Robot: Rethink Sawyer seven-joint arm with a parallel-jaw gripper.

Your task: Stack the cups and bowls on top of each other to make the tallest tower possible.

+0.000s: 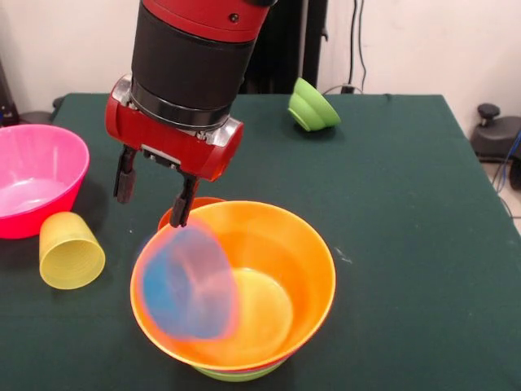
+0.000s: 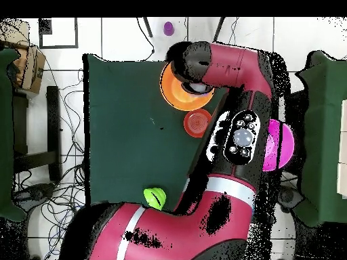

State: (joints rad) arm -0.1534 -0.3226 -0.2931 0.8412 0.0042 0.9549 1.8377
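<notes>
Above the far rim of the big orange bowl hangs the gripper, its two dark fingers spread apart with nothing between them. The orange bowl is the top layer of the tower; a lime-green bowl peeks out beneath its base. Inside the orange bowl, still dropping into it, is a blurred purple bowl with a blue patch showing through it. Just behind the orange bowl, a red-orange bowl is partly hidden by its rim and by one gripper finger. Left of the orange bowl, the yellow cup lies on its side on the green table, just beside a big pink bowl. Far behind the orange bowl, a second lime-green bowl rests tilted on its side.
</notes>
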